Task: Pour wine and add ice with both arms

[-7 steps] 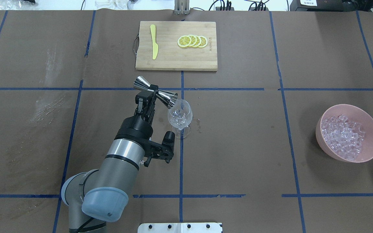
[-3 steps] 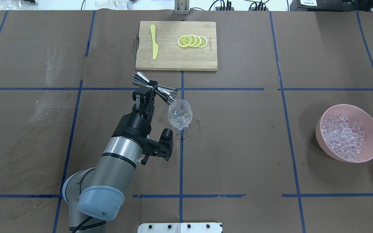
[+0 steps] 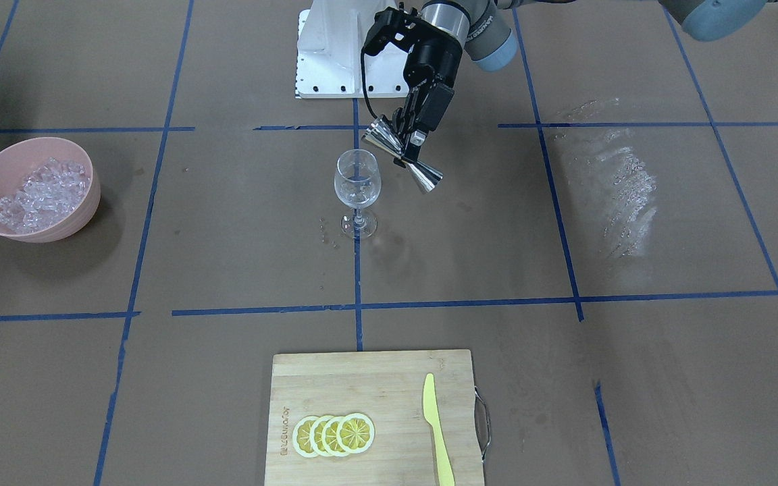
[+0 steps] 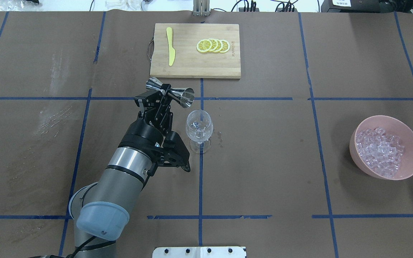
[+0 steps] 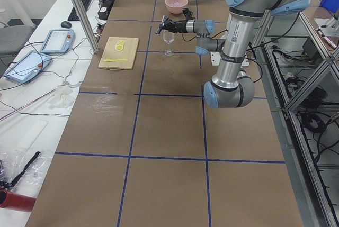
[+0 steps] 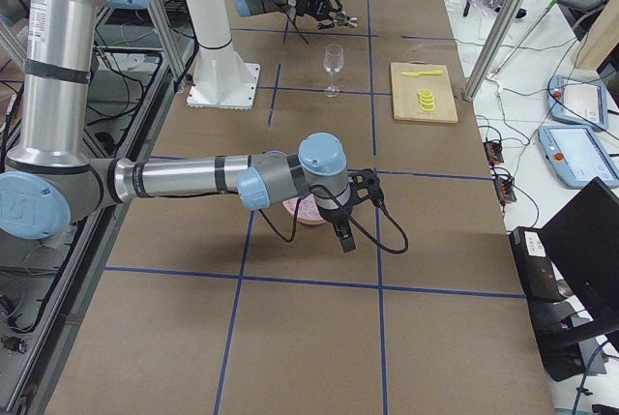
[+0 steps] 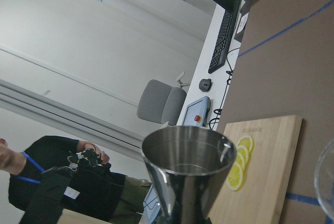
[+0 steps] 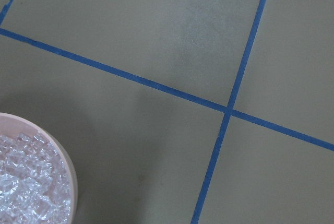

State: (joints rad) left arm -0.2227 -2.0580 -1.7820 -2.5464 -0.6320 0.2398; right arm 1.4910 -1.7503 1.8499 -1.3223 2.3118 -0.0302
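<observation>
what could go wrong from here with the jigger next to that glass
The jigger, gripped sideways by the left gripper, sits close to the wine glass rim; a swing might clip and topple the tall stem. Droplets by its foot suggest spills; leftover liquid may drip.

The left arm (image 4: 120, 172) comes in over the table's (image 4: 264, 161) near edge, left of centre, and its forearm slants up toward the middle of the surface. Its wrist is rolled so that the left gripper (image 4: 166, 94) lies on its side (camera bracket swung out to the right), fingers (image 3: 408, 138) pinched on the narrow waist of a steel jigger (image 4: 170, 93) held almost level. The right arm (image 6: 193, 178) stretches flat above the table's right end, wrist bent down, with the right gripper (image 6: 345, 239) hanging below it; its fingers are too small to read.
</observation>
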